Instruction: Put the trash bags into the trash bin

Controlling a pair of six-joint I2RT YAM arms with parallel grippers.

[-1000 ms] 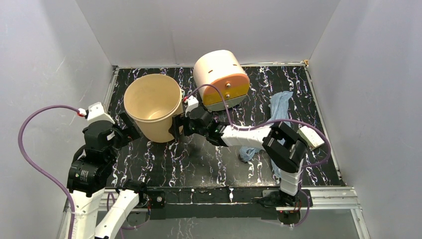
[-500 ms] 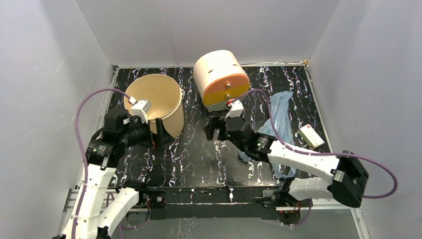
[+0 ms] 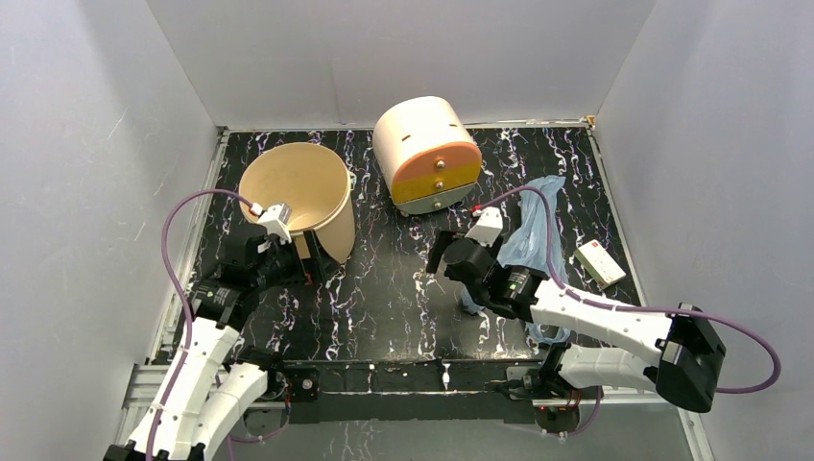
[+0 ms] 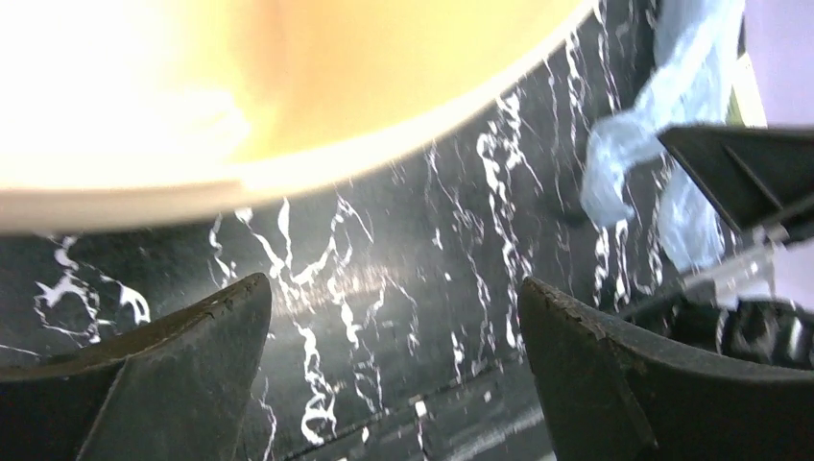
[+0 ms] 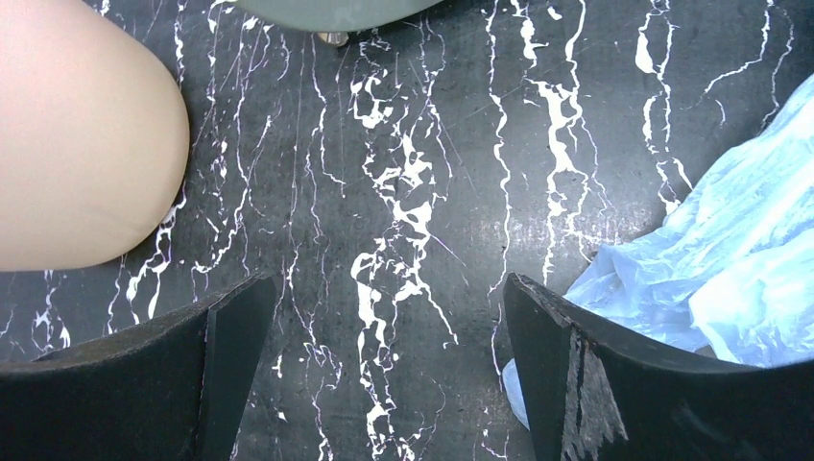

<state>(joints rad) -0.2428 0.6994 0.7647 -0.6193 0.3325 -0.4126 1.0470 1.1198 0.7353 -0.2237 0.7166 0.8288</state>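
Top view alone gives the full layout: the bin [image 3: 331, 226] stands mouth-up at the far left of the counter [image 3: 384, 303]. A cylinder [image 3: 427, 144] lies beside it, a small box [image 3: 600, 261] sits at right, and the bag [image 3: 538, 206] lies strewn on the counter right of centre, outside the bin. The wrist views confirm that both grippers are spread wide and empty. The left gripper [image 4: 394, 298] sits close beside the bin's wall and well apart from the bag; the right gripper [image 5: 389, 298] hovers over bare counter, with the bag's crumpled edge just beside one finger, not between the fingers.
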